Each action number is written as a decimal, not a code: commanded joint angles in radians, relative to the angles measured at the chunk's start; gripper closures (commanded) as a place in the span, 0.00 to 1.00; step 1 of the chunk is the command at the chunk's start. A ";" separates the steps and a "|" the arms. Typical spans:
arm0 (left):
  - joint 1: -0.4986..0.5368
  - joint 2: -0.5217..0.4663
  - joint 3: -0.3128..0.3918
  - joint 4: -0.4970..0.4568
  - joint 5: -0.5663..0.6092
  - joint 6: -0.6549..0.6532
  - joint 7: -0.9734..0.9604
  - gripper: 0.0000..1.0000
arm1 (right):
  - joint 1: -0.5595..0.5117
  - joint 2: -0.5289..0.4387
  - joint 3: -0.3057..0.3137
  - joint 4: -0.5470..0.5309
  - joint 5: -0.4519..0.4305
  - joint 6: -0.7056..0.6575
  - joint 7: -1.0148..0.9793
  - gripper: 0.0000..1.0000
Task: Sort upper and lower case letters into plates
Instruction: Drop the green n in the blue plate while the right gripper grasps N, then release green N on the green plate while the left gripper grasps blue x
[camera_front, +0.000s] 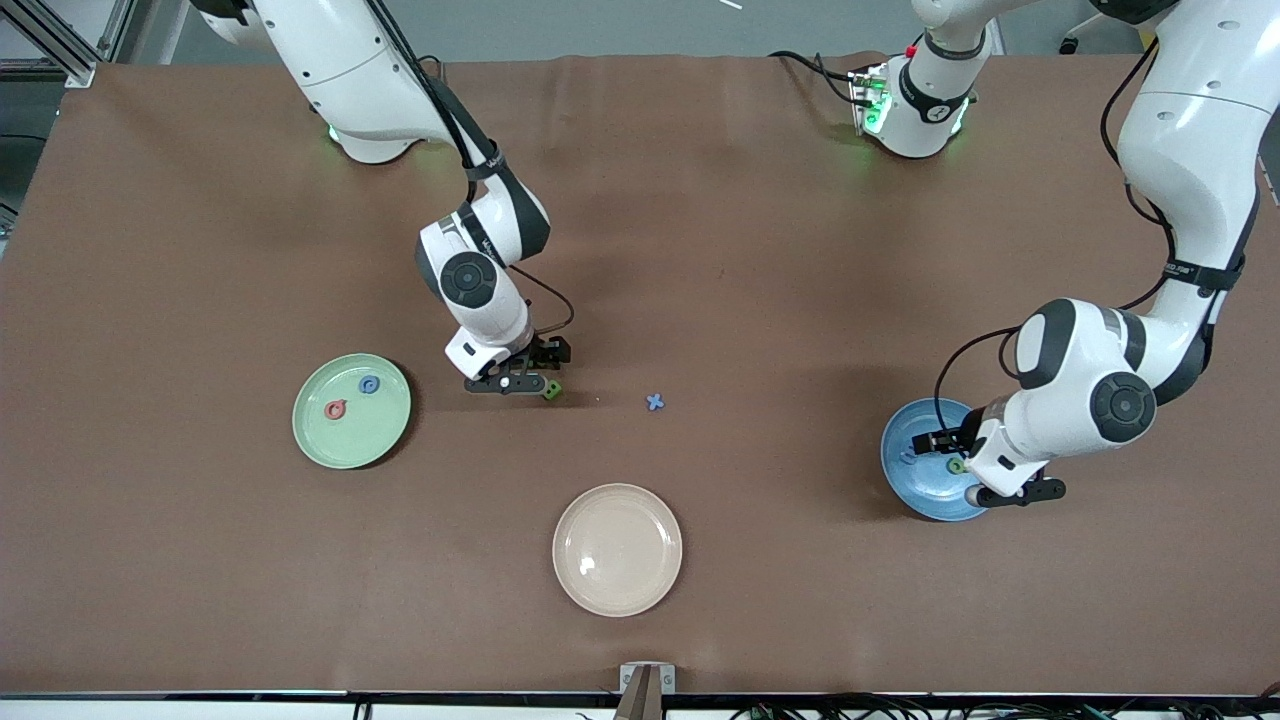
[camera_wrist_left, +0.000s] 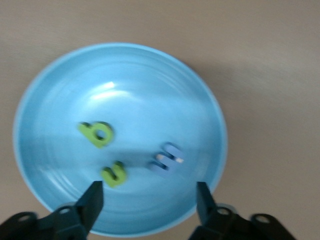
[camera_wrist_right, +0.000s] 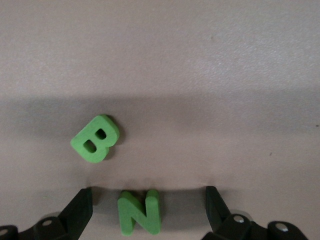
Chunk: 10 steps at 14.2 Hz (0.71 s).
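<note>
green N (camera_wrist_right: 139, 212) on tabletop (camera_front: 760, 250) between spread right hand (camera_front: 512, 384) fingers, framed for pickup, B (camera_wrist_right: 95, 138) beside | blue plate (camera_wrist_left: 120, 75): three letters sorted, left hand (camera_wrist_left: 149, 200) spread above, empty | blue letter (camera_front: 655, 402) loose, 3 o'clock of N | green plate (camera_front: 345, 440): two letters
</note>
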 joint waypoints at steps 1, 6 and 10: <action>-0.118 -0.051 -0.017 -0.005 0.016 -0.064 -0.147 0.00 | 0.023 -0.022 -0.008 -0.036 0.001 0.010 0.023 0.12; -0.322 -0.037 -0.015 0.007 0.016 -0.044 -0.455 0.00 | 0.028 -0.027 -0.008 -0.038 0.001 0.002 0.023 0.46; -0.434 0.024 -0.013 0.045 0.009 0.011 -0.642 0.00 | 0.023 -0.027 -0.008 -0.036 0.000 -0.001 0.023 0.75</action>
